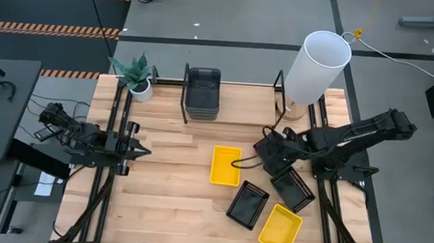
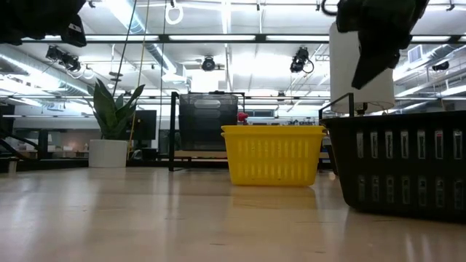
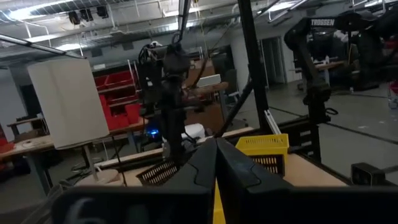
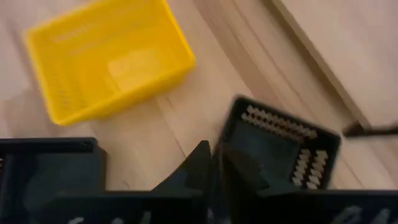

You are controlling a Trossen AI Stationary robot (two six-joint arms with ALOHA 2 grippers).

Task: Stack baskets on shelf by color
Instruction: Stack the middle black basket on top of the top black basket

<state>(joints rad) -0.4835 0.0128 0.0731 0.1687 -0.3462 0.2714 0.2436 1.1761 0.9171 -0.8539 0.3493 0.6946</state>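
Nearest the front edge of the table (image 1: pixel 157 209), one yellow basket (image 1: pixel 280 228) is lying tilted, touching a black perforated basket (image 1: pixel 247 204) just beside it; a second black perforated basket (image 1: pixel 296 187) is sitting a little farther in, and another yellow basket (image 1: pixel 225 166) is resting apart toward the middle, with a third black one farther back, all five waiting loose and unsorted. The right gripper (image 1: pixel 266 157) is hovering above the third black basket, fingers nearly pressed together and pinching nothing, probably lining up for a rim. The left gripper (image 1: pixel 143 151) is idling at the left side, fingers pressed together and empty, likely parked clear of the working area. Farther back, the shelf (image 1: pixel 241 108) is running along the rear edge between its black rods, already carrying the dark grey baskets (image 1: pixel 202 90) stacked in one pile. A potted plant (image 1: pixel 137 78) and a tall white cylinder (image 1: pixel 316 67) are standing at its two ends.
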